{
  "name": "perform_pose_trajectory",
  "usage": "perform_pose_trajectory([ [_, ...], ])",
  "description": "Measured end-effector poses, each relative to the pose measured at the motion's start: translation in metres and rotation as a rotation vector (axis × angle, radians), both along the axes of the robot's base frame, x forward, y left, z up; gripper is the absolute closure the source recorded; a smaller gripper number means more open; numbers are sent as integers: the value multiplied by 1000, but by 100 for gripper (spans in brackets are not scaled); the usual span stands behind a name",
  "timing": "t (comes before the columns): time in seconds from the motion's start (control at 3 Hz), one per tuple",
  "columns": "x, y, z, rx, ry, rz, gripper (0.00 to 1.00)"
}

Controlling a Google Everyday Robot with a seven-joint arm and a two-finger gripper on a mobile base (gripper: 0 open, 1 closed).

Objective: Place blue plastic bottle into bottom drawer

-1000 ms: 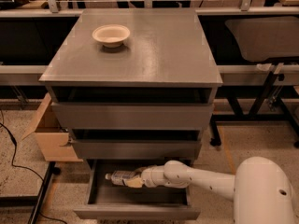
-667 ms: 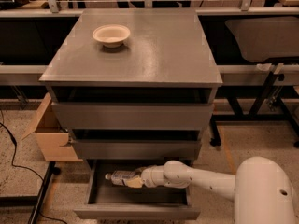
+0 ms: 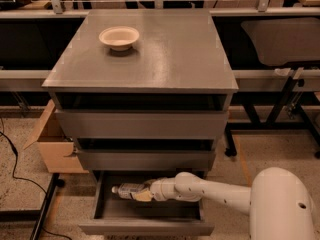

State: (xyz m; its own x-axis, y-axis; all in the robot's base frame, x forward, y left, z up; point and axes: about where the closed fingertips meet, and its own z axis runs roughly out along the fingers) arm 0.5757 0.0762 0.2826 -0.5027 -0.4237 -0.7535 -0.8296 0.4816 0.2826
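Observation:
The bottom drawer [image 3: 145, 228] of the grey-brown cabinet stands pulled out. The blue plastic bottle [image 3: 126, 189] lies on its side inside it, cap to the left, near the drawer's back left. My gripper [image 3: 143, 193] reaches into the drawer from the right on the white arm and sits at the bottle's right end, touching it. The bottle's right part is hidden by the gripper.
A white bowl [image 3: 119, 37] sits on the cabinet top [image 3: 165, 54] at the back left. The two upper drawers are slightly pulled out. A cardboard box [image 3: 52, 144] stands on the floor to the left, with a black cable beside it. Table legs stand to the right.

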Motion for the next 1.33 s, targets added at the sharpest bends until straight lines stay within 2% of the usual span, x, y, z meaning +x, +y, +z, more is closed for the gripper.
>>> perform_pose_trajectory([
  [0.33,-1,2,-1,1,2,3,11],
  [0.67,-2,4,-1,2,3,5,0],
  [1.0,-2,4,-1,2,3,5,0],
  [1.33,-5,-11,-1,23,2,2,0],
])
